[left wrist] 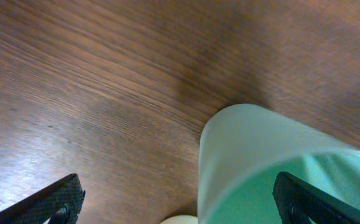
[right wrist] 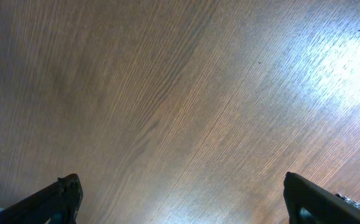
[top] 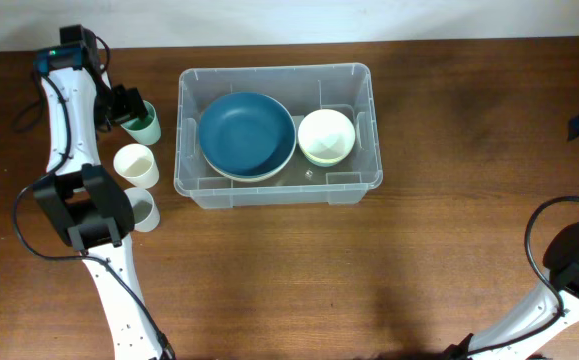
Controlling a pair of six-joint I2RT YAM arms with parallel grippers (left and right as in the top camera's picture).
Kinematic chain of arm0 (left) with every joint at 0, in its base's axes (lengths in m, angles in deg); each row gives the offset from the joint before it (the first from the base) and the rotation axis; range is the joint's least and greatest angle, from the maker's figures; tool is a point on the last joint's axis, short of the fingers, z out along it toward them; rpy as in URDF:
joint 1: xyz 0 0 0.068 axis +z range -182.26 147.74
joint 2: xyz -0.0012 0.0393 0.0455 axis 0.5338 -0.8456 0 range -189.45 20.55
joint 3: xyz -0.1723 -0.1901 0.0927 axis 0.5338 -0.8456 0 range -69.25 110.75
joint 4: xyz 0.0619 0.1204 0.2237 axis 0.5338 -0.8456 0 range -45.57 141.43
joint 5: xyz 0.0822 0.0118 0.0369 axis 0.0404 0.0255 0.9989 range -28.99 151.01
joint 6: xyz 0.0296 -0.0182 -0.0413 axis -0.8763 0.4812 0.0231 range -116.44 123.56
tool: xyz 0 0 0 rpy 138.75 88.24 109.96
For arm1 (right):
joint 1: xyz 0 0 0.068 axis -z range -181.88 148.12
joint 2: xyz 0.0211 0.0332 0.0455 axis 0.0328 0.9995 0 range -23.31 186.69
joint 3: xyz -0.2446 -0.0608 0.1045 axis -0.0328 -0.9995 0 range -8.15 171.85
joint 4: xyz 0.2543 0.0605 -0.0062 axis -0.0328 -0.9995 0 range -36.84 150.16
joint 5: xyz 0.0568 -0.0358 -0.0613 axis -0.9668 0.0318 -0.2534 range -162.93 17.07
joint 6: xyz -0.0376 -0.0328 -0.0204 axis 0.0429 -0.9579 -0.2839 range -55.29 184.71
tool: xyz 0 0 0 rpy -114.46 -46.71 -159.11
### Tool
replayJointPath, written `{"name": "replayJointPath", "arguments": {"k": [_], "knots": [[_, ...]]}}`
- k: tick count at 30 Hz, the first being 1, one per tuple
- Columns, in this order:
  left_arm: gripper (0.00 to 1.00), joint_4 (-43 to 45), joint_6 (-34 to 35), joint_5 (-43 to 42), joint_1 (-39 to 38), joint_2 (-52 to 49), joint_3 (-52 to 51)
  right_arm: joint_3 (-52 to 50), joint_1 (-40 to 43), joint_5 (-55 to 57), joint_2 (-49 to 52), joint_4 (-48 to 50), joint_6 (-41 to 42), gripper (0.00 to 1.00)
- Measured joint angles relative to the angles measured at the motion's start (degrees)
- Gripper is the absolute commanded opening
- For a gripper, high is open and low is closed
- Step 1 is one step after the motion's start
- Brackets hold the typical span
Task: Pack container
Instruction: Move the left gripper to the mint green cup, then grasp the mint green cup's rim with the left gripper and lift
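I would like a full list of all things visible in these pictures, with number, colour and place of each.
container: 1, clear, table centre
blue bowl: 1, dark blue, inside container, left
small bowl: 1, cream, inside container, right
green cup: 1, pale green, left of container
cream cup: 1, cream, beside green cup
grey cup: 1, pale grey, partly under arm
table: 1, brown wood
left gripper: black, open at green cup
right gripper: black, open over table
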Motion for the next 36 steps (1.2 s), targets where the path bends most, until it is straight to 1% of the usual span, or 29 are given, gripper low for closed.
{"name": "replayJointPath", "arguments": {"k": [3, 5, 6, 7, 9, 10, 14, 16, 17, 22, 25, 30, 34, 36], "knots": [[0.98, -0.3, 0.0, -0.3, 0.0, -0.3, -0.2, 0.0, 0.0, 0.0, 0.0, 0.0, 0.0, 0.99], [0.89, -0.4, 0.1, -0.4, 0.0, -0.3, -0.2, 0.0, 0.0, 0.0, 0.0, 0.0, 0.0, 0.99], [0.76, -0.4, 0.2, -0.4, 0.0, -0.3, -0.2, 0.0, 0.0, 0.0, 0.0, 0.0, 0.0, 0.99], [0.68, -0.5, 0.3, -0.4, 0.0, -0.3, -0.2, 0.0, 0.0, 0.0, 0.0, 0.0, 0.0, 0.99], [0.45, -0.7, 0.7, -0.6, 0.0, -0.3, -0.2, 0.0, 0.0, 0.0, 0.0, 0.0, 0.0, 0.99], [0.38, -0.7, 0.7, -0.6, 0.1, -0.3, -0.2, 0.0, 0.0, 0.0, 0.0, 0.0, 0.0, 0.99], [0.14, -0.7, 0.8, -0.7, 0.4, -0.3, -0.2, 0.0, 0.0, 0.0, 0.0, 0.0, 0.1, 0.99], [0.04, -0.3, 0.9, -0.6, 0.8, -0.3, -0.2, 0.0, 0.0, 0.0, 0.0, 0.0, 0.0, 0.99], [0.01, -0.1, 0.9, -0.6, 1.1, -0.3, -0.2, 0.0, 0.0, 0.0, 0.0, 0.0, 0.0, 0.99], [0.01, -0.2, 0.8, -0.5, 3.7, -0.5, 2.4, 0.0, 0.0, 0.0, 0.0, 0.0, 0.0, 0.99], [0.01, -0.9, 0.8, -0.3, 6.1, -0.7, 7.7, 0.0, 0.0, 0.0, 0.0, 0.0, 0.0, 0.99], [0.01, -3.0, 0.8, -0.2, 9.2, -0.6, 20.2, 0.0, 0.0, 0.0, 0.0, 0.0, 0.0, 0.99], [0.01, -6.4, 0.8, -1.6, 8.9, 1.0, 28.7, 0.0, 0.0, 0.0, 0.0, 0.0, 0.0, 0.99], [0.01, -8.0, 0.8, -3.4, 7.9, 2.9, 30.6, 0.0, 0.0, 0.0, 0.0, 0.0, 0.0, 0.99]]}}
